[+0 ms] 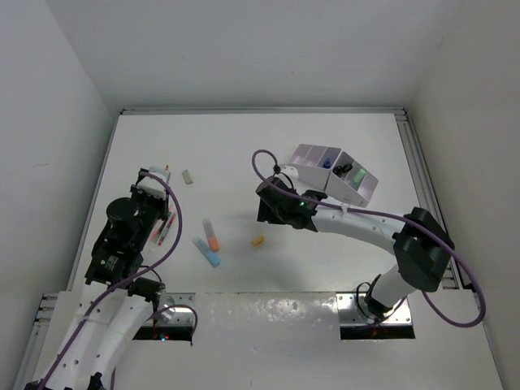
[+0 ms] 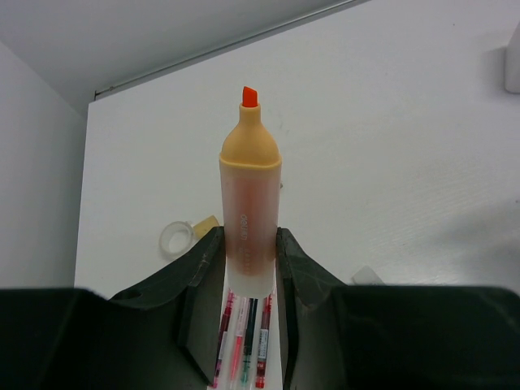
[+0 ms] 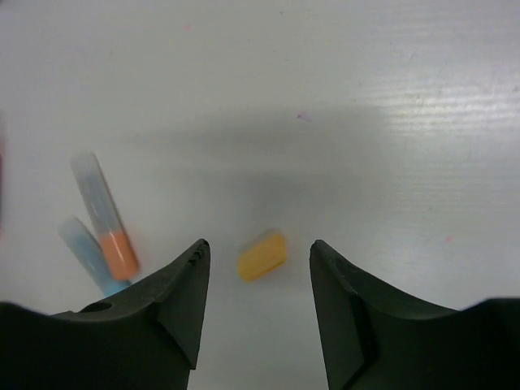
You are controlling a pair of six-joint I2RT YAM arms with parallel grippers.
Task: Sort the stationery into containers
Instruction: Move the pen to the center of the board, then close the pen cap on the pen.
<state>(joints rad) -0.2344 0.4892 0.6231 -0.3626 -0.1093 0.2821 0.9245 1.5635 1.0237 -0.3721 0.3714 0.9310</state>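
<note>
My left gripper point(image 1: 154, 183) is shut on an orange highlighter point(image 2: 250, 195), which sticks out forward with its orange tip bare. Several thin pink and red pens point(image 2: 244, 341) lie on the table below the jaws. My right gripper point(image 3: 259, 244) is open and empty, hovering over a small orange eraser-like piece point(image 3: 262, 256) that lies between the jaws in view; it also shows from above point(image 1: 258, 240). An orange-ended marker point(image 3: 106, 219) and a blue marker point(image 3: 85, 252) lie to its left. The white organizer point(image 1: 335, 172) stands at the back right with a blue-capped bottle and dark items inside.
A small grey eraser point(image 1: 188, 177) lies near the left gripper. A roll of clear tape point(image 2: 175, 237) lies by the left wall. The pens point(image 1: 162, 231) lie under the left arm. White walls close in the table on three sides.
</note>
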